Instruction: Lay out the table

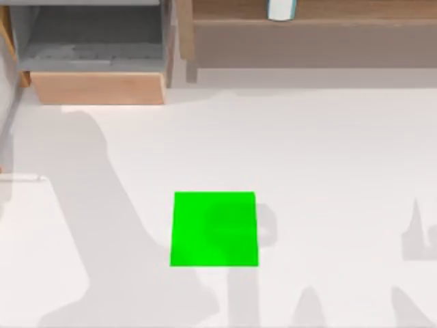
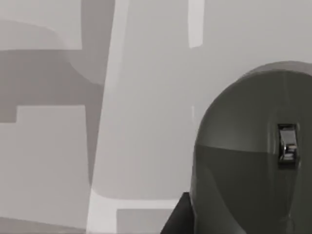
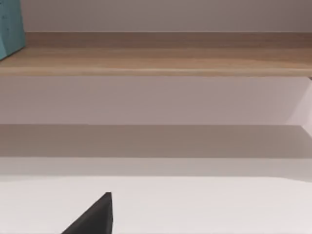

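White table (image 1: 328, 157), broad, smooth, unmarked, spread under the top view and crossed by soft grey shadows, heaviest down the left side and along the near edge. Toward the near edge, a little left of mid-width: small bright green square mat (image 1: 214, 229), flat on the table, sides square to the table's edges, a faint round shadow over its right half. At the far left corner: tan wooden drawer unit (image 1: 99, 87), drawer pulled open, grey inside (image 1: 89, 41). Along the far edge from the middle to the right corner: long tan wooden shelf (image 1: 307, 27), one pale cylinder with a teal band (image 1: 281, 8) standing on its upper board, well apart from the mat. Right wrist view: black tip of the right gripper (image 3: 95, 217) low over the white tabletop, facing the shelf; teal object (image 3: 9, 27) on the shelf's board, off to one side. Open or closed: cannot tell. Left wrist view: black edge of the left gripper (image 2: 178, 219) beside a dark grey rounded body (image 2: 243, 165) carrying a small shiny metal fitting (image 2: 287, 143), pale grey shadowed surface behind. Open or closed: cannot tell.
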You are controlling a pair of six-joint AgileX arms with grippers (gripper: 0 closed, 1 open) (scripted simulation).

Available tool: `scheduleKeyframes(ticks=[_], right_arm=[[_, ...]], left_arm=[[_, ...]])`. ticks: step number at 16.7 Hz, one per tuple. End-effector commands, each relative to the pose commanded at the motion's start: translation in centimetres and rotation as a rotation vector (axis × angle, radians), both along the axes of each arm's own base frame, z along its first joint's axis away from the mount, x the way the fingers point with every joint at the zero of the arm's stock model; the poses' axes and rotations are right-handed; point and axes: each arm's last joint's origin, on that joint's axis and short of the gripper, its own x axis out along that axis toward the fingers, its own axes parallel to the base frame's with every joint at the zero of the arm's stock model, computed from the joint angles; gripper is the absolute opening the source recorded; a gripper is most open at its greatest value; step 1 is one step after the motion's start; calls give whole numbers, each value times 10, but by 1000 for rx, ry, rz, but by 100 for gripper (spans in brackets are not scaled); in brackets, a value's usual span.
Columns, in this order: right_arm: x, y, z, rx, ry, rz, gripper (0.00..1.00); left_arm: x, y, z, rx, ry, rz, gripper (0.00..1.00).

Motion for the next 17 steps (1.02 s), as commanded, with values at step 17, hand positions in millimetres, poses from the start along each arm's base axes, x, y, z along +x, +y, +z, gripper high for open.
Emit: scheduleKeyframes(ticks=[17], right_arm=[[0, 0, 0, 0, 0, 0, 100]], left_arm=[[-32, -163, 121, -23, -204, 86, 0]])
